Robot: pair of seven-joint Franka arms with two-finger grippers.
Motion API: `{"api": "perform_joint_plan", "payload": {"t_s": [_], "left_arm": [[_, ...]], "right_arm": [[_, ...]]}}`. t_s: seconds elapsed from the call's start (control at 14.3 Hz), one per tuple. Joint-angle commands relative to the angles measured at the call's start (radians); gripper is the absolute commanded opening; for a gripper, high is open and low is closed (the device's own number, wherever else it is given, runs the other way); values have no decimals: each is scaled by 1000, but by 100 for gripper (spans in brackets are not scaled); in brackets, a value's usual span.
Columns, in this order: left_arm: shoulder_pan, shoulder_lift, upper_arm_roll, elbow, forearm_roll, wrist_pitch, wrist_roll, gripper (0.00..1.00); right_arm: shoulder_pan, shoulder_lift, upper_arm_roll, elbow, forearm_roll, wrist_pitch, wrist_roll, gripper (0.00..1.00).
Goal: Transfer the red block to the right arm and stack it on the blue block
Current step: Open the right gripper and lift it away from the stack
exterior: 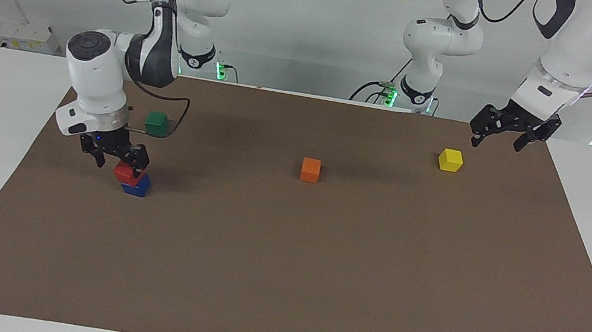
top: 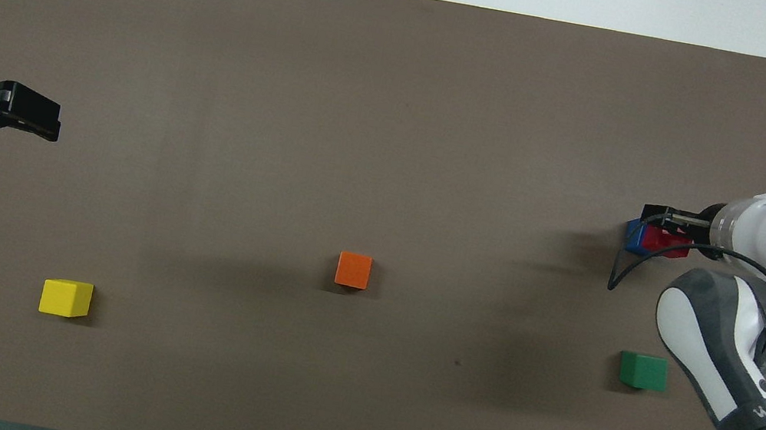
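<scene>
The right gripper (exterior: 117,157) hangs just above the red block (exterior: 127,173), its two fingers (exterior: 99,157) spread wide to either side of the cube's top rather than pinching it. From the facing view a sliver of space seems to separate the fingertips from the block, though the angle makes it hard to be sure that one finger is not brushing the cube's upper edge. The red block sits on the blue block (exterior: 137,186), slightly offset, so that a strip of blue shows along the edge toward the left arm's end in the overhead view, where the stack (top: 648,237) lies partly under the gripper. The pair rests on the brown mat (exterior: 276,283) toward the right arm's end of the table. The right arm (exterior: 100,79) bends down over this spot from its base, a black cable looping from its wrist.

The green block (exterior: 156,123) lies nearer to the robots than the stack and well apart from it. The orange block (exterior: 310,169) sits near the middle of the mat. The yellow block (exterior: 450,160) lies toward the left arm's end.

The left gripper (exterior: 504,138) waits in the air near the left arm's end of the mat, well away from the yellow block, its fingers open and holding nothing.
</scene>
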Motion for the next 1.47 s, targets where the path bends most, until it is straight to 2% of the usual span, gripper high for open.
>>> {"api": "perform_joint_plan", "payload": {"t_s": [0.0, 0.21, 0.7, 0.91, 1.12, 1.4], "left_arm": [[1, -21, 6, -23, -12, 10, 11, 100], [1, -21, 6, -23, -12, 10, 11, 100], [1, -21, 6, -23, -12, 10, 11, 100], [1, -21, 6, -21, -12, 10, 11, 100], [1, -21, 6, -23, -12, 10, 11, 100], [1, -21, 6, -23, -12, 10, 11, 100]], "right_arm": [[-12, -9, 13, 139, 27, -197, -69, 100], [-12, -44, 11, 240, 71, -423, -138, 100], [-22, -172, 7, 226, 73, -621, -184, 100], [-28, -137, 5, 307, 71, -618, -199, 100], [-25, -78, 7, 455, 70, -765, -199, 100], [-25, -74, 7, 457, 70, -739, -198, 100]]}}
